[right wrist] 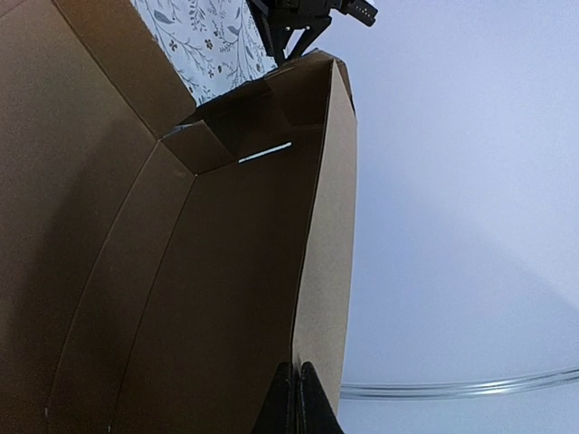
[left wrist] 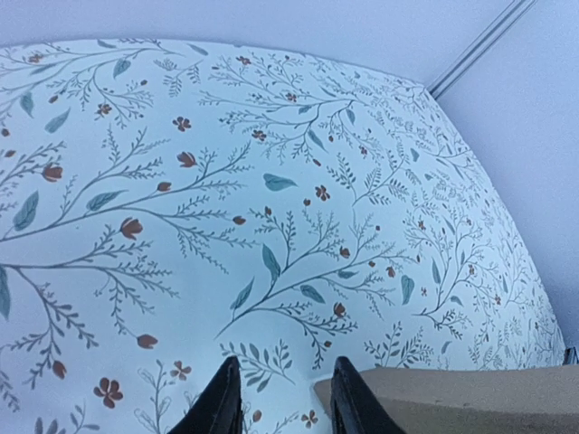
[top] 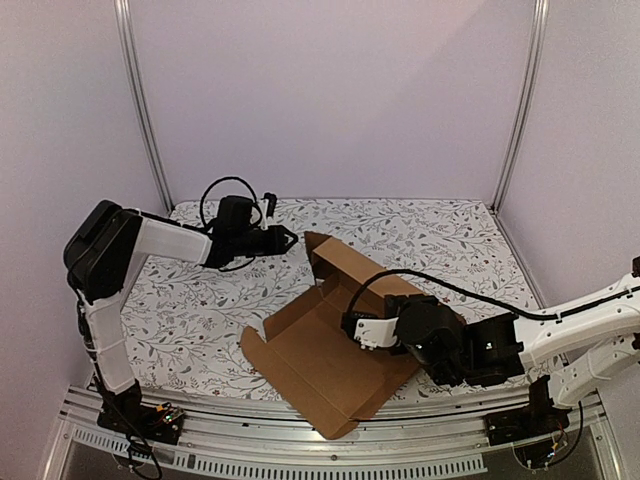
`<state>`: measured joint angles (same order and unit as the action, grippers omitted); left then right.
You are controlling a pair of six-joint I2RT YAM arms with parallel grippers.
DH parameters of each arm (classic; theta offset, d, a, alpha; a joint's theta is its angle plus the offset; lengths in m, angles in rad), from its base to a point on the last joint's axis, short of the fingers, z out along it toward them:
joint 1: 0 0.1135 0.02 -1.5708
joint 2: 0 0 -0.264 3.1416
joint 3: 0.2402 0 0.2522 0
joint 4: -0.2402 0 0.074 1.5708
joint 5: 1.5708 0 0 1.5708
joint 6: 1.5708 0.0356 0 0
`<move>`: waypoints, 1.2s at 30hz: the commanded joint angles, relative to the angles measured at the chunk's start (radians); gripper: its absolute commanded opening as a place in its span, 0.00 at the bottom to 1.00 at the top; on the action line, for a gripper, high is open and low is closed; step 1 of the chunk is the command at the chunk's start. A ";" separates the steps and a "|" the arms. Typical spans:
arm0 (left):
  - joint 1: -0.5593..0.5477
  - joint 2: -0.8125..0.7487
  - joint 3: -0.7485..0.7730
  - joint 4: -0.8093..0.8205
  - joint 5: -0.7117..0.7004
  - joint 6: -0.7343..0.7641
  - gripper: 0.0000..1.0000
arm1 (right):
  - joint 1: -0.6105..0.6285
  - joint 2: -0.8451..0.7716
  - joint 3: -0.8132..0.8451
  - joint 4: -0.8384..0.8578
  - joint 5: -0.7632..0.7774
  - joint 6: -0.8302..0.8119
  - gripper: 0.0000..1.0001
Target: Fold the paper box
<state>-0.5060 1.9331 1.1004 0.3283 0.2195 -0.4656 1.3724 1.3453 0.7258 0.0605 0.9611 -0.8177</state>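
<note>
Top external view: the paper box [top: 315, 355] lies half-formed at lower centre of the bench [top: 190, 300]. The right claw [top: 352, 330], pressed together, leans inside it, up against the raised wall, while the left claw [top: 288, 240], spread and empty, hovers beside the raised rear flap [top: 328, 258].

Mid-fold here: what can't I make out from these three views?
Top view: right arm hides part of the paper box.
Right wrist: right end effector cut by bottom edge; whether it pinches cardboard is unclear.
Left wrist: left end effector cut by bottom edge; box mostly outside frame.
</note>
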 commanded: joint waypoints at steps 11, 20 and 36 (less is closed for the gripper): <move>0.005 0.161 0.194 0.039 0.273 0.018 0.34 | -0.001 -0.002 -0.022 -0.093 -0.040 0.022 0.00; -0.063 0.104 0.079 0.097 0.299 0.033 0.34 | -0.009 0.022 -0.011 -0.101 -0.001 -0.004 0.00; -0.120 -0.016 -0.069 0.162 0.284 0.019 0.32 | -0.011 0.036 0.026 -0.190 0.009 0.048 0.00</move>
<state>-0.5800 1.9446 1.0542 0.4599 0.4736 -0.4561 1.3647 1.3567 0.7433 -0.0410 1.0203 -0.8001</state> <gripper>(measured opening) 0.326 0.004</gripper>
